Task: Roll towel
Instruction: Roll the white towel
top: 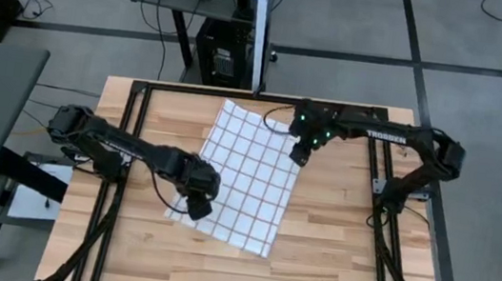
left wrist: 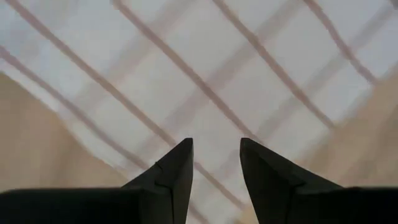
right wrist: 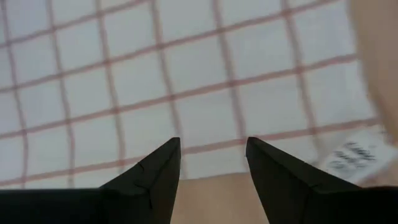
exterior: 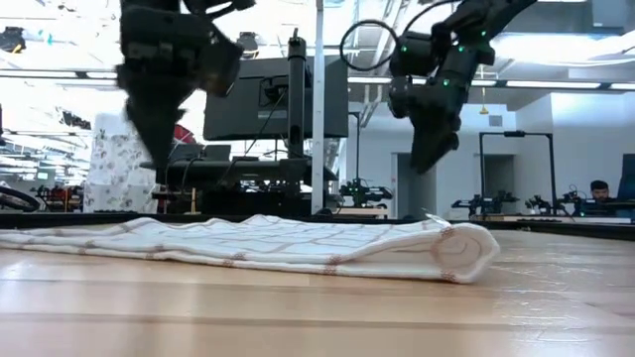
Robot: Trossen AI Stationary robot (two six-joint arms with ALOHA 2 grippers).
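The thin white cloth towel with the reddish-brown grid (top: 247,174) lies spread near the middle of the wooden tabletop (top: 344,238), tilted, its long axis running from the far edge's middle down toward the near edge. In the low view one end already shows a small rounded fold or curl (exterior: 466,253); the rest lies flat with soft wrinkles.

Over on the left, the left gripper (top: 197,203) hangs above the towel's near-left edge, just over the cloth, and its wrist camera looks straight down onto the grid and the hem. Jaws parted, nothing between them, dark fingers (left wrist: 174,174) clear of the fabric.

Moving across to the right, the right gripper (top: 301,152) hovers over the towel's far-right edge, near the corner with a small sewn label (right wrist: 351,155). Jaws apart here too, holding nothing, and in the low view it is well above the cloth.

So both arms stand on opposite long edges, one toward each end. Neither is clearly nearer; the left sits lower. My read: rolling has barely begun, and the next move calls for taking one short end and turning it along the long axis.

No containers anywhere on this tabletop.
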